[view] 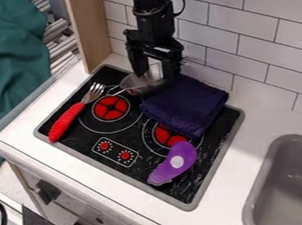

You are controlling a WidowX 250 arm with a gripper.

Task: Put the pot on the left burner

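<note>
Pot [137,83] — long axis pointing lower-left

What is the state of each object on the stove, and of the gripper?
Black two-finger gripper: open, at the pot.
Small silver metal pot: behind left burner's red centre.
Dark blue cloth: folded, partly covering right burner.
Red-handled metal fork: lying flat.
Purple plastic toy: lying flat.

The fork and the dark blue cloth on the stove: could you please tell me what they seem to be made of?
The fork has a head that looks like shiny metal, with bright glints; its red handle looks like smooth plastic or rubber. The dark blue cloth seems a soft, matte textile, judging by its folds.
</note>
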